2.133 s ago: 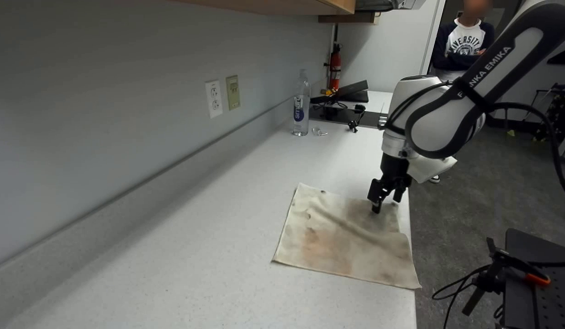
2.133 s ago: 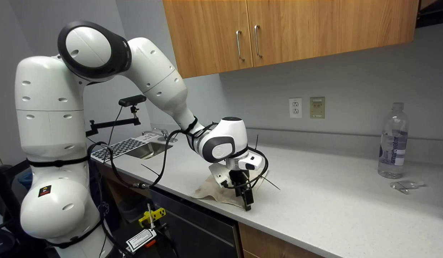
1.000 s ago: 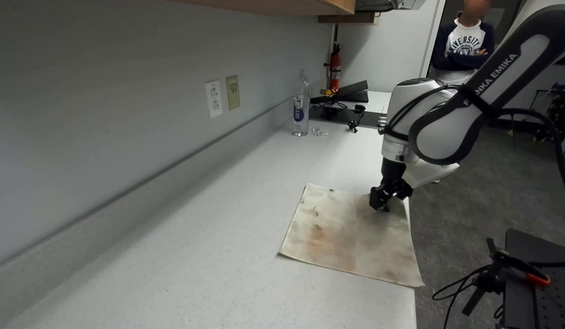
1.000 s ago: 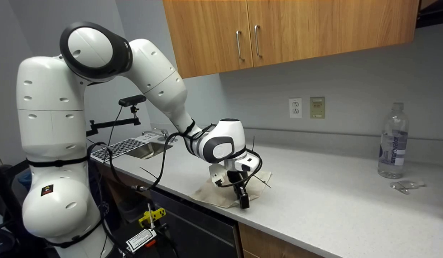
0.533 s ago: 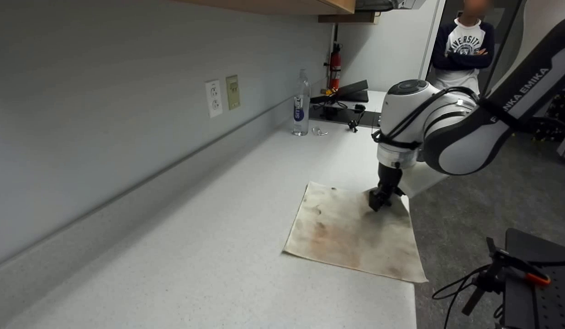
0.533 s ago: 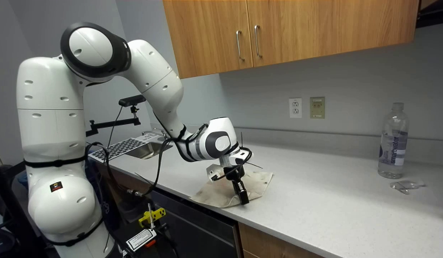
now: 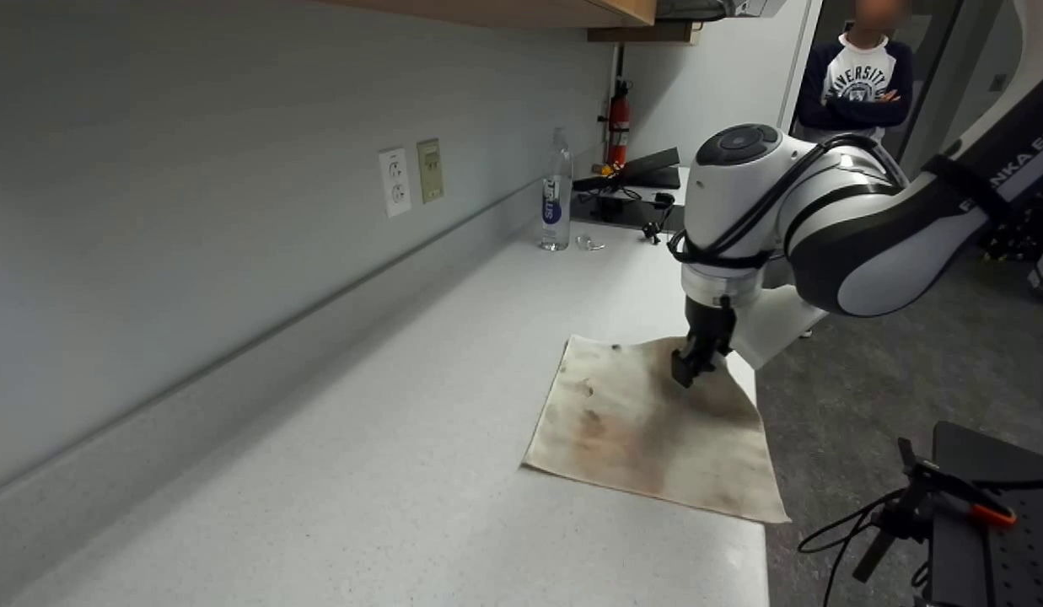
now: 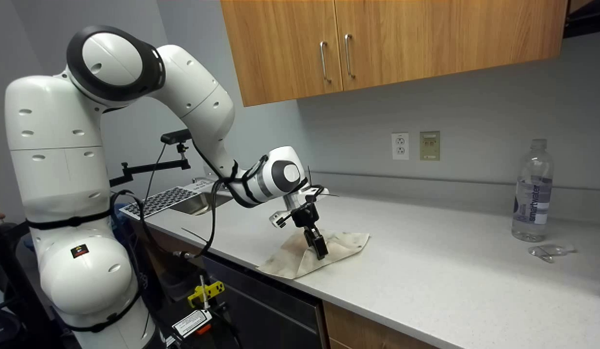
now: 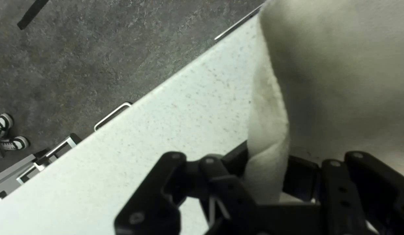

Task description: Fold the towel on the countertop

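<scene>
The black two-finger gripper (image 9: 268,168) was clamped on the thin, roughly square beige cloth towel (image 7: 635,430) with brownish stains; in the wrist view, a curled portion of the towel's edge was pinched between the fingertips (image 9: 301,178). The towel was located on the smooth, pale grey-white speckled countertop (image 7: 361,472), at the front edge, where one corner of the cloth projected past it in an exterior view. The pinched section stood raised above the countertop; the part farthest from the gripper lay spread flat. The gripper was angled downward at a tilt at the end of the white jointed robot arm (image 8: 57,174) with black trim.

Well apart from the towel, a clear plastic bottle (image 8: 532,194) with a printed label stood upright on the countertop. A small transparent object (image 8: 547,251) of undetermined type lay near the bottle's base. On the grey wall (image 8: 474,121), a white electrical outlet (image 8: 400,146) was mounted beside a beige wall plate (image 8: 429,145), below a brown wood-grain cabinet (image 8: 401,43) with metal handles. A person (image 7: 862,93) in a navy-and-white shirt stood behind the arm, arms crossed, in an exterior view.
</scene>
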Motion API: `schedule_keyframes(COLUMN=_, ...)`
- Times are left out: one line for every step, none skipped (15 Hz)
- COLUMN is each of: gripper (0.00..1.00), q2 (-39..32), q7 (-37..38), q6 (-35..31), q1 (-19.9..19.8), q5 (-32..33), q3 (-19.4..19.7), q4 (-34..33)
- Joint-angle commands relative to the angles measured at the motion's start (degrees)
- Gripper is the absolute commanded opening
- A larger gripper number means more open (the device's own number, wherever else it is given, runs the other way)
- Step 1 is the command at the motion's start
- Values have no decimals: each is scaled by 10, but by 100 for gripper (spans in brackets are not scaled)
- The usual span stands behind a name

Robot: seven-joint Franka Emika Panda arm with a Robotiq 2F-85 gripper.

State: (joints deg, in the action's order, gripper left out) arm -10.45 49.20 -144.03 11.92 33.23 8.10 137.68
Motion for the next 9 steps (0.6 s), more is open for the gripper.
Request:
schedule_keyframes(gripper=0, q2=-1, q7=-48, q6=-11, q1=-15, q5=-15, q3=-43, q4=-17)
schedule_keyframes(gripper=0, q2=-8, q7=-58, q6=-21, q1=-16, q5=-15, q3=-50, q4=-23)
schedule_keyframes(gripper=0, q2=-18, q7=-54, q6=-30, q1=-14, q5=-1, q3=-52, q4=-34)
schedule_keyframes(gripper=0, q2=-24, q7=-52, q6=-39, q1=-12, q5=9, q3=-54, q4=-40)
schedule_keyframes(gripper=0, q2=-32, q7=-40, q6=-45, q1=-6, q5=29, q3=-52, q4=-50)
schedule_keyframes(gripper=0, q2=-40, q7=-35, q6=-52, q1=-2, q5=44, q3=-51, q4=-58)
schedule_keyframes(gripper=0, q2=-48, q7=-35, q6=-62, q1=0, q5=55, q3=-52, q4=-63)
schedule_keyframes(gripper=0, q2=-56, q7=-32, q6=-72, q1=3, q5=70, q3=-51, q4=-69)
schedule_keyframes(gripper=0, q2=-66, q7=-35, q6=-83, q1=4, q5=75, q3=-52, q4=-74)
